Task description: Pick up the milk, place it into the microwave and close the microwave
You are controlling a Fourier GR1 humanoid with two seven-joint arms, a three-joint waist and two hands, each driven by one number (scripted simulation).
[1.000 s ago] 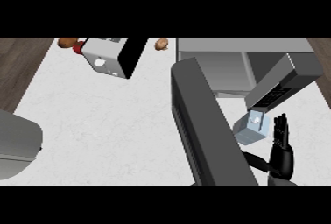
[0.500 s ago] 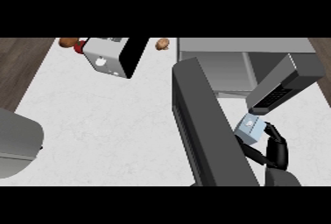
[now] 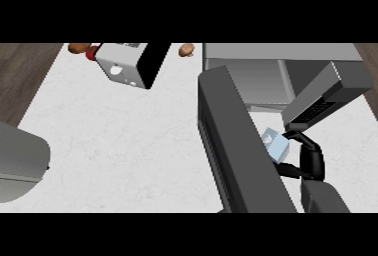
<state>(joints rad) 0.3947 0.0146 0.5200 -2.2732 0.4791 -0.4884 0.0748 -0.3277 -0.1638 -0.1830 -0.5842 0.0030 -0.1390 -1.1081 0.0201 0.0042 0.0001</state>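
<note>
1. My right hand (image 3: 308,161) is curled round the milk (image 3: 275,146), a small pale blue carton. Fingers are over its top and far side, and my thumb comes in from below, so part of the carton is hidden behind the hand.

2. I hold the milk in the gap between the open microwave door (image 3: 240,150) and the microwave (image 3: 295,75). It sits just in front of the opening and is not yet inside. I judge this is the carrying stage, with the carton kept low and close to the door so it can pass between the door and the control panel.

3. The door stands swung out toward me and runs down the view like a dark slab. That leaves the grey cavity open for the carton. The door has yet to be shut.

4. My left hand shows nowhere in this view.

5. The toaster (image 3: 129,62) sits at the far side of the white counter (image 3: 118,145), well apart from my work. Small brown and red items lie beside it, too small for me to name. A grey rounded object (image 3: 18,160) sits at the left edge.

6. I cannot read any writing. The carton's face shows only a paler patch, and the microwave's control panel (image 3: 319,107) shows tiny marks I cannot make out.
</note>
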